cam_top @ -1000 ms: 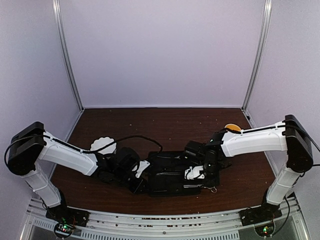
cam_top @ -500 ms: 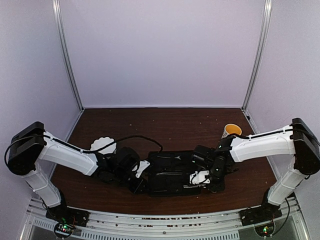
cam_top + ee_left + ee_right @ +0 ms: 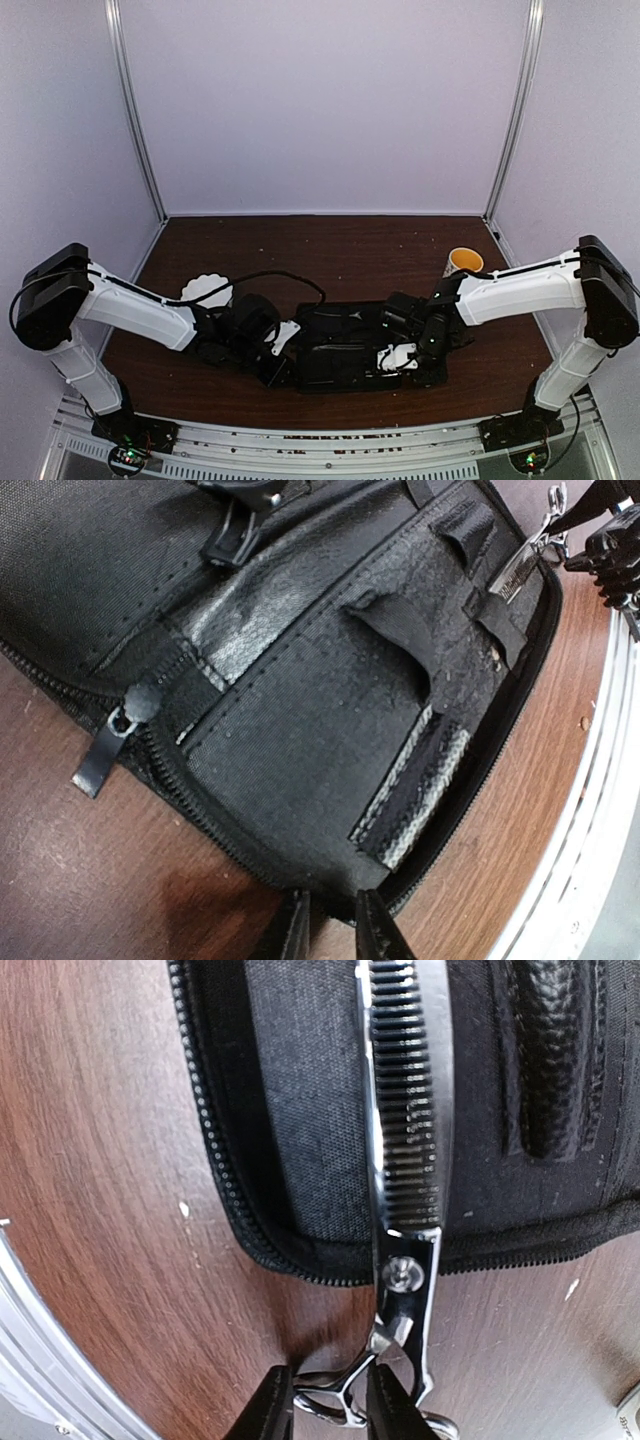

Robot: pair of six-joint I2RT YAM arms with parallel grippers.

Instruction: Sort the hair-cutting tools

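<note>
The flat black zip case (image 3: 335, 352) lies open at the table's near middle. My left gripper (image 3: 281, 370) is at its left end. In the left wrist view that gripper (image 3: 330, 932) is shut on the case's (image 3: 300, 680) zipped rim. Silver thinning scissors (image 3: 408, 1150) with a toothed blade lie lengthwise over the case's (image 3: 300, 1110) right end, handle rings out over the table. My right gripper (image 3: 328, 1402) stands narrowly round one handle ring, with a finger against each side. From above, that gripper (image 3: 405, 360) is at the case's right end. A silver tool (image 3: 515, 575) shows there.
A white fluted bowl (image 3: 205, 290) stands left of the case, behind my left arm. A yellow-lined cup (image 3: 463, 262) is at the back right. The metal rail of the table's near edge (image 3: 590, 820) runs close by the case. A zip pull (image 3: 100, 760) hangs at the case's corner.
My right gripper has come slightly down and toward the near edge, with the scissors still over the case's right end. Its jaws have eased slightly wider. The left arm has not moved.
</note>
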